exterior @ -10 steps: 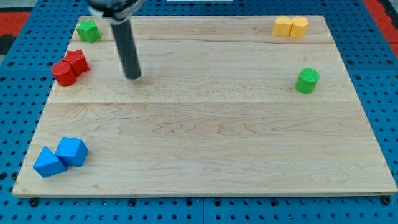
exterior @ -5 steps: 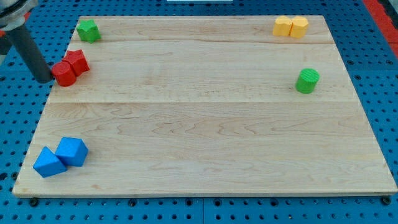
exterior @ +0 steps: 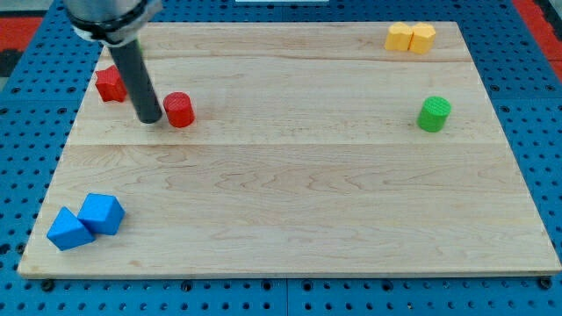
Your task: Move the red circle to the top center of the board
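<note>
The red circle [exterior: 179, 109] stands on the wooden board [exterior: 290, 175] left of centre, in the upper half. My tip [exterior: 149, 118] is just to the left of it, close to or touching its side. A second red block [exterior: 110, 83], of uneven shape, lies further left near the board's left edge, apart from the circle. The rod rises from the tip toward the view's top left.
Two yellow blocks [exterior: 411, 37] sit side by side at the top right corner. A green cylinder [exterior: 433, 114] stands near the right edge. Two blue blocks [exterior: 86, 220] lie together at the bottom left. The rod hides the top left corner.
My tip went from the board's middle left out past the left edge, then came back right, pushing the red circle about 100 pixels right, away from the other red block.
</note>
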